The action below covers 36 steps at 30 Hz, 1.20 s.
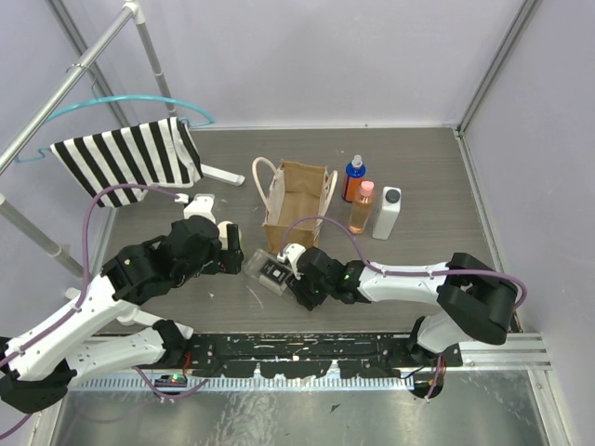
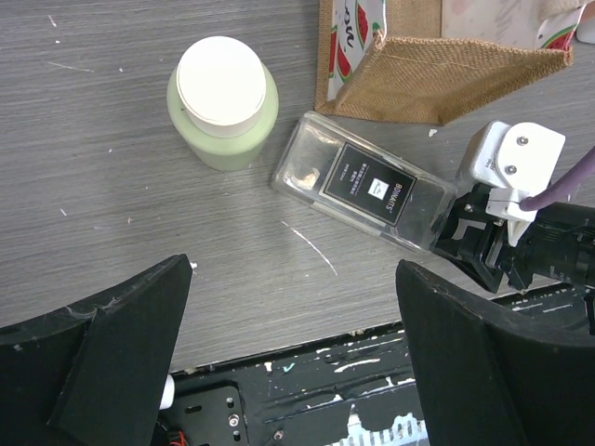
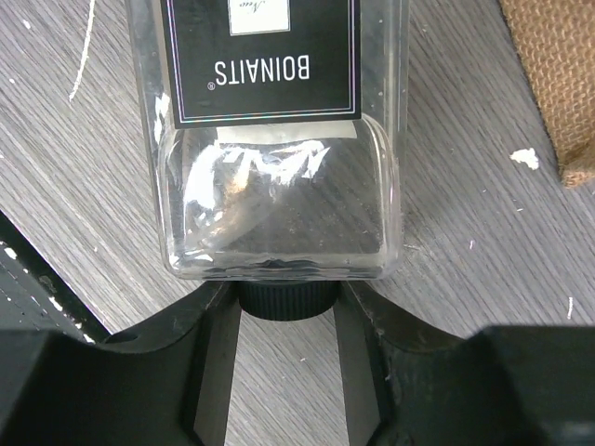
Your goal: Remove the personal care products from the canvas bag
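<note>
Right gripper [image 3: 286,314] pinches black cap [image 3: 285,299] of lying clear bottle [image 3: 279,214]; left gripper [image 2: 293,274] spread wide

Glossy plastic clear bottle [image 3: 279,214]; rough woven canvas bag [image 2: 437,79]; matt wood-grain table [image 2: 93,204].

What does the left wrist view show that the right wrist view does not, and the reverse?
Only the left wrist view: the olive bottle with its cream cap, standing beside the clear bottle, and the open left gripper. Only the right wrist view: the clear bottle's black cap, between the fingers of the right gripper. Both: the clear bottle lying on the table, and a corner of the canvas bag.
</note>
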Motion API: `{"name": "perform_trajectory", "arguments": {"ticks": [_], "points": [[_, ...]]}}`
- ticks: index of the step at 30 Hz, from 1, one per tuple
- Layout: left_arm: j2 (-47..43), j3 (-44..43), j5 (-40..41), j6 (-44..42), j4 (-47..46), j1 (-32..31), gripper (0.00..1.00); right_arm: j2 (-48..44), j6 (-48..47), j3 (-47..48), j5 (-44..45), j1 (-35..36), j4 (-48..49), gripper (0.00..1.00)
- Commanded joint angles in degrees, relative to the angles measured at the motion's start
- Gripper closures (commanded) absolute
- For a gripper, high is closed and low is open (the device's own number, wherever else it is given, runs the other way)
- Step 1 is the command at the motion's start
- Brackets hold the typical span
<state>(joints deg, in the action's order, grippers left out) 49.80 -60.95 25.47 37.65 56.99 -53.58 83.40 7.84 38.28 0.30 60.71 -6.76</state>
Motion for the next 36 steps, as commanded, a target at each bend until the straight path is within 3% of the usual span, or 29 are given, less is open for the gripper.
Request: {"name": "perform_trajectory", "arguments": {"ticks": [1, 6, 13, 36], "points": [[-0.5, 0.7, 1.1, 0.3, 0.1, -0.2, 0.01, -2.2, 0.0, 1.4, -0.9, 0.5, 3.9, 0.7], [-0.9, 0.8, 1.3, 0.3, 0.7, -0.1, 0.01, -10.1, 0.6, 3.9, 1.6, 1.3, -2.8, 0.77], [-1.0, 1.1, 2.5, -0.3, -0.6, -0.1, 0.01, -19.8, -0.7, 11.1, 5.7, 1.4, -10.9, 0.78], [-3.2, -0.5, 4.0, -0.6, 2.0, -0.2, 0.01, 0.0, -12.1, 33.3, 9.4, 0.2, -11.9, 0.78]]}}
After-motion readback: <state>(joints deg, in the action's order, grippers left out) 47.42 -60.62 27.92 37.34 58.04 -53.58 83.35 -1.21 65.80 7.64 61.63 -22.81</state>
